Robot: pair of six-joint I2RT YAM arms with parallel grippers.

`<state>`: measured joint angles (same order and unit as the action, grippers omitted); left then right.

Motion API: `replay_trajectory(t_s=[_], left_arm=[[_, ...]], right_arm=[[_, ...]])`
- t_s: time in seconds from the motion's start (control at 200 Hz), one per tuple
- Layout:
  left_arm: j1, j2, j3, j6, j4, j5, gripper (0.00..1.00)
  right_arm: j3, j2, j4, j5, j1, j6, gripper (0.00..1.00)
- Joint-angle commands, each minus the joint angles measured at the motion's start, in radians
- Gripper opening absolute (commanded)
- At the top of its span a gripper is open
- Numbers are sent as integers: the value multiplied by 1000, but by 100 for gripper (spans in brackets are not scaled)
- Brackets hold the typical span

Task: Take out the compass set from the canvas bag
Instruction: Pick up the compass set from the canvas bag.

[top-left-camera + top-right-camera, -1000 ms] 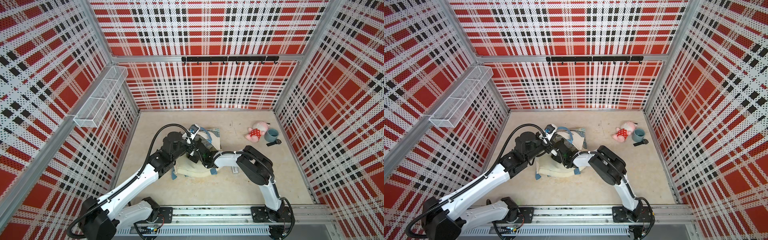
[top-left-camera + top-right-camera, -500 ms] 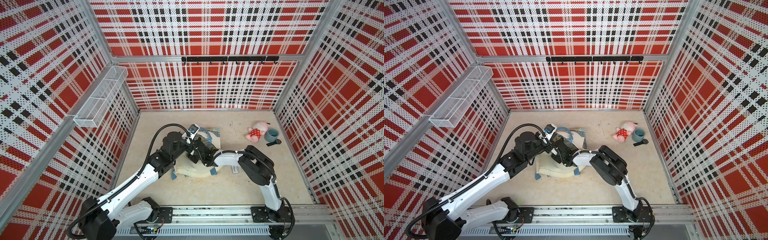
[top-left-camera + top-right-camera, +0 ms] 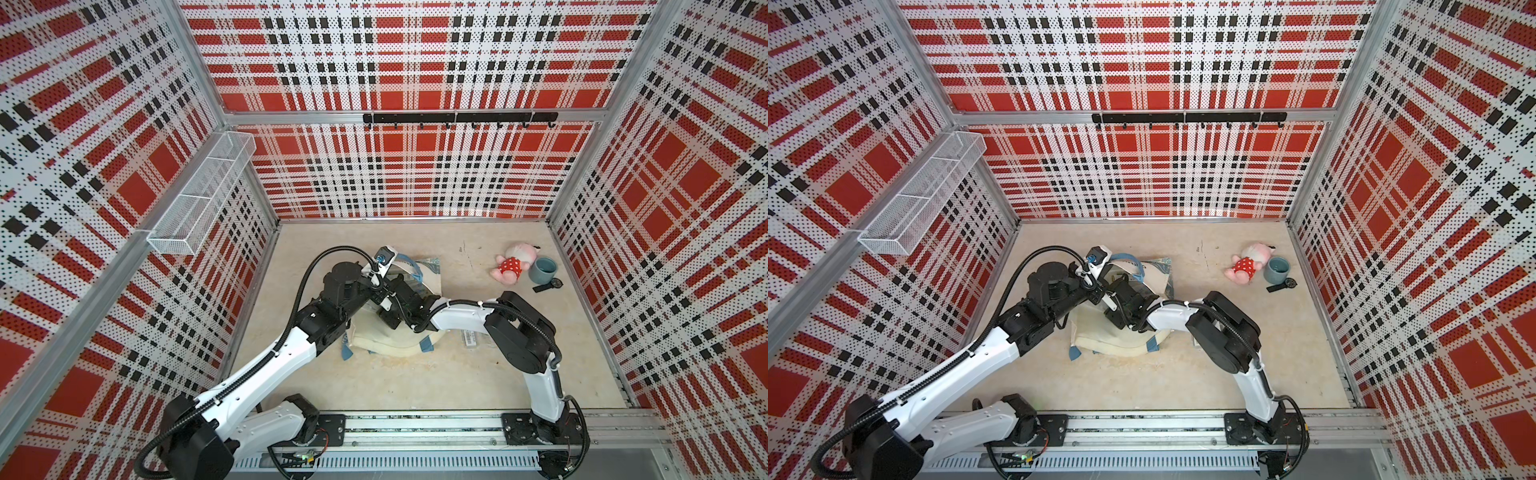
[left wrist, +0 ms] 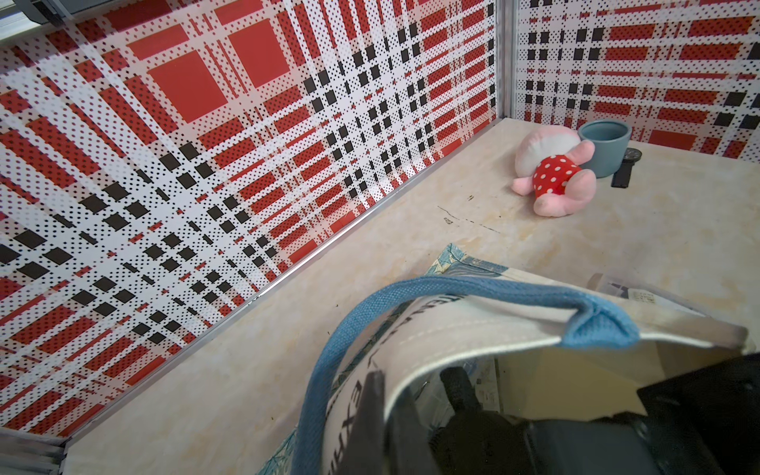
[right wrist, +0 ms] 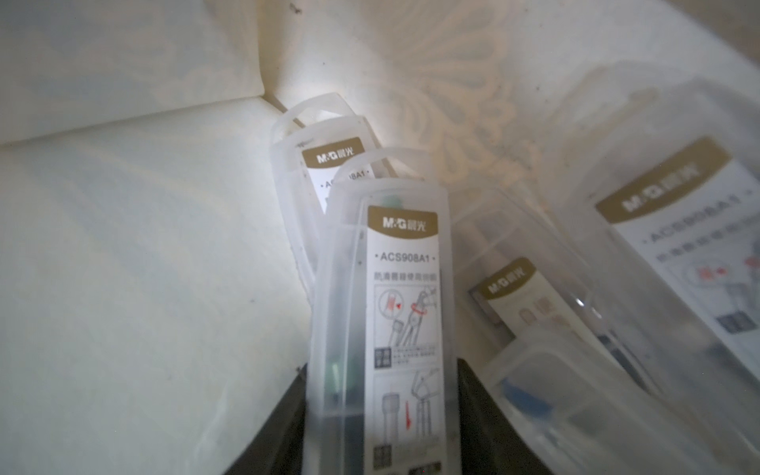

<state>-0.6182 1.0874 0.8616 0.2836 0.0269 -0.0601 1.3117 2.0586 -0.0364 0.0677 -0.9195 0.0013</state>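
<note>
Red-and-white plaid pegboard walls box in a beige bench, with a wire basket on the left wall and a black hook rail across the back one.

So the bag lies slumped about mid-bench, a bit toward the left edge, and both arms are bunched up over it. Left gripper is pinched tight on the bag's top hem, right next to the blue handle, which props the mouth open.

Right gripper is down inside the bag, jaws roughly half open and closed on the sides of a frosted plastic compass set. That one lies lengthwise between the fingers and partly on top of another case. Three more cases are piled beside it on the bag's inner wall, all pretty blurry.

One clear case lies on the bare bench just beside the bag, under the right arm.

Over by the back right corner there's a pink plush touching a grey-blue cup, plus a small black thing next to the cup, too small to tell what.
</note>
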Motion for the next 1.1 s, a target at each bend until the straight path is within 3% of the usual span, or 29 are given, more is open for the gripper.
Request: replay_trajectory(t_s=[0.0, 0.641, 1.092], left_arm=[[5, -20, 13, -12, -119, 19, 0], [25, -25, 14, -31, -146, 11, 0], [38, -20, 10, -46, -160, 3, 0]], right_arm=[[24, -55, -51, 5, 3, 54, 39], [-59, -306, -189, -30, -19, 153, 33], [-158, -641, -309, -172, -104, 247, 32]])
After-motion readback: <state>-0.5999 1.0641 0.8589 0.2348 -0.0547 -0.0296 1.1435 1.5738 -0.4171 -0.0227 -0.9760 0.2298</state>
